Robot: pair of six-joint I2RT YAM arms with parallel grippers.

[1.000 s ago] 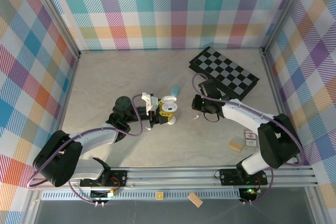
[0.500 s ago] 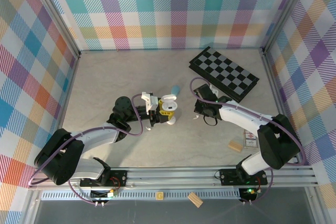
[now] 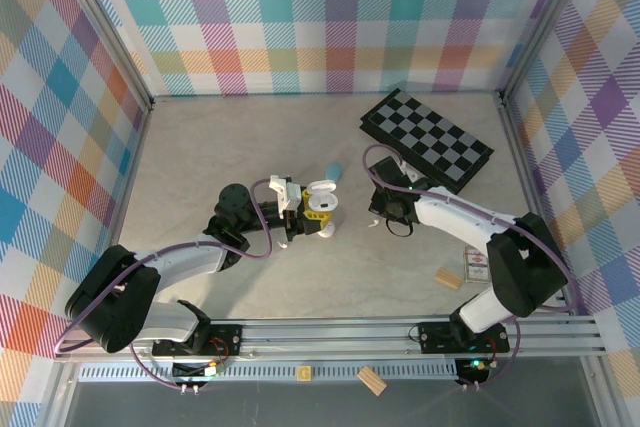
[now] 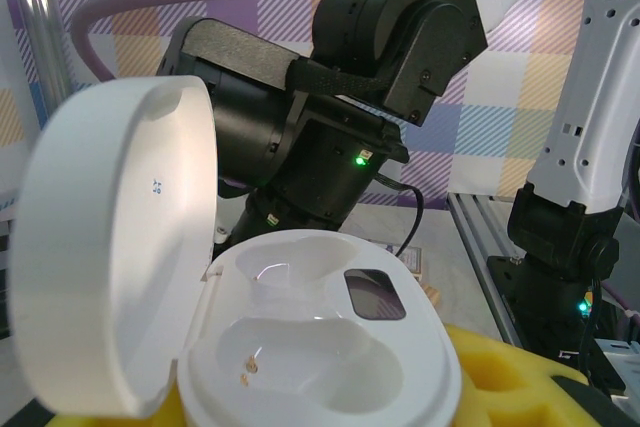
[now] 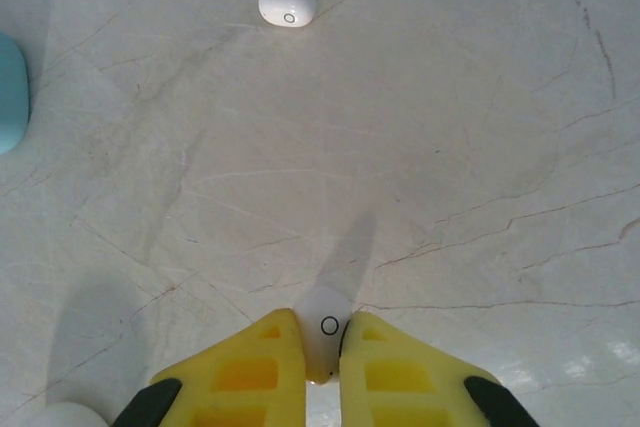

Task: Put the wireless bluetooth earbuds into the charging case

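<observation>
Right wrist view: the right gripper [image 5: 320, 335] has its yellow fingers [image 5: 240, 372] drawn narrow on a white earbud [image 5: 322, 317], which sits pinched between the tips and close against the table [image 5: 480, 147]. Whether it has left the surface cannot be told. A second white earbud [image 5: 287, 2] lies loose on the table, farther out and well apart from the first. The edge of a light blue item [image 5: 8, 87] shows at the left.

Change noted: a second ago the top view showed this earbud lying free on the table just beside the right gripper. The arm has since shifted over it, and a white bud is still seen there, by the fingers. Over the last half second the arm has barely moved. Judgement: the grasp is made, and the carry is not begun.

Left wrist view: the charging case [image 4: 330, 357] stands open, its lid [image 4: 120, 247] swung back to the left, and both wells look empty. The left gripper [image 3: 306, 213] is clamped on the case between yellow pads [image 4: 500, 377].

Top view: the case [image 3: 320, 203] sits near the table's middle, to the left of the right gripper [image 3: 380, 215].

Judgement: no bud is seated yet, so the insertion remains ahead.
</observation>
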